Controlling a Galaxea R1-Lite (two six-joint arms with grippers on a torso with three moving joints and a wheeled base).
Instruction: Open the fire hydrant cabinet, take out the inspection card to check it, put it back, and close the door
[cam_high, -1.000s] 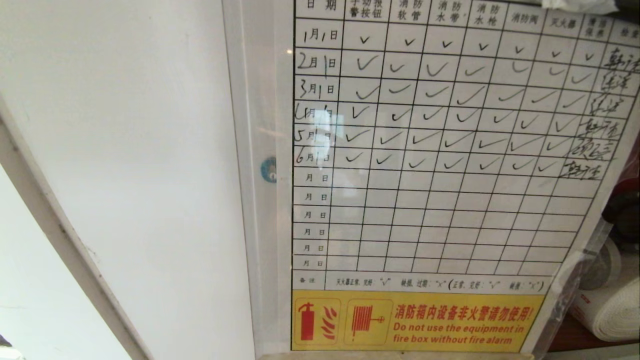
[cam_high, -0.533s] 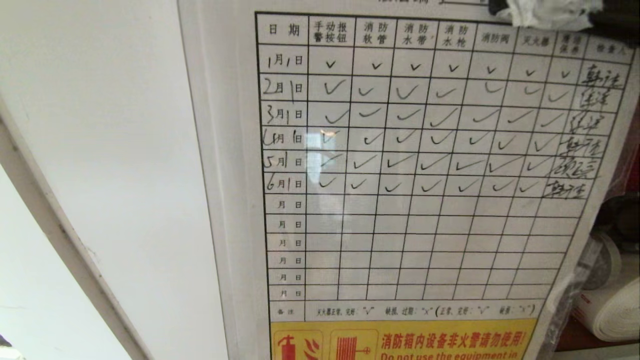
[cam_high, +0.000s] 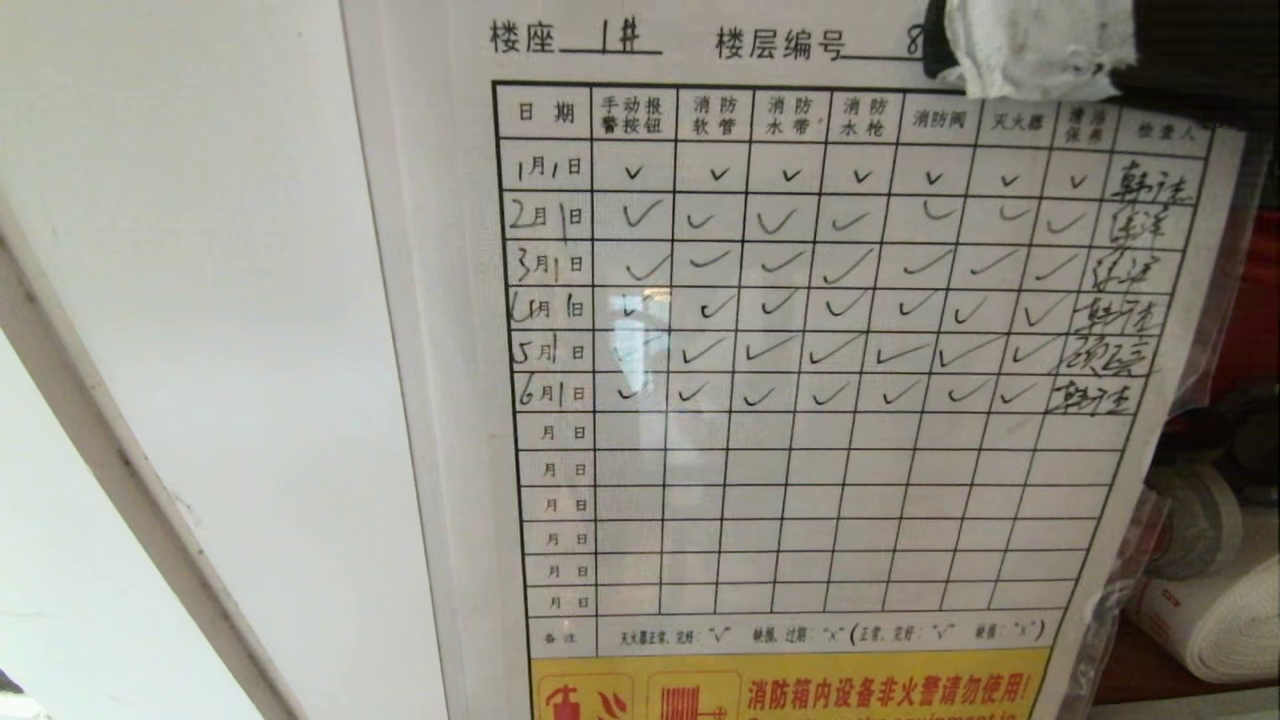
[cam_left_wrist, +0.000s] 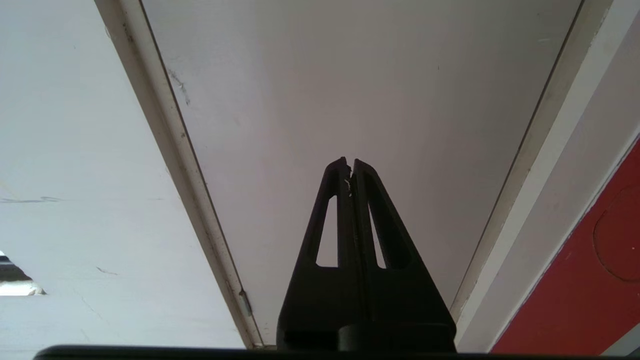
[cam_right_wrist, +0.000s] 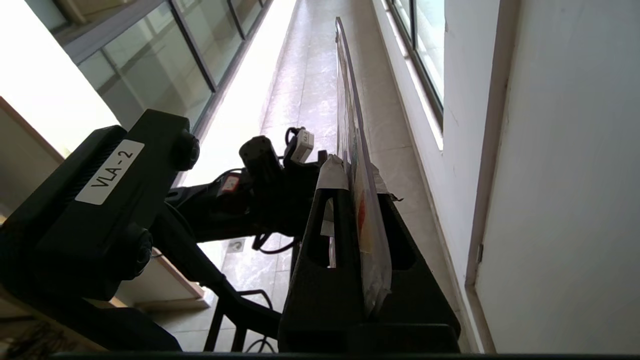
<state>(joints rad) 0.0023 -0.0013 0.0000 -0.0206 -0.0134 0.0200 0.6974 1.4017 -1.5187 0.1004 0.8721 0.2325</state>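
Glossy sleeved inspection card (cam_high: 800, 400), ruled grid

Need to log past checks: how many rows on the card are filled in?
6. They are the top six rows of the grid on the inspection card, directly under the header; the six rows beneath are blank. None looks hidden.

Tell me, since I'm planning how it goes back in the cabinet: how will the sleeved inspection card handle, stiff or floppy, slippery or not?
The inspection card probably stays fairly flat: pinched at one edge by the right gripper, it stands straight in the right wrist view. Its glossy sleeve reflects light, so it may slip. Thin, so likely light.
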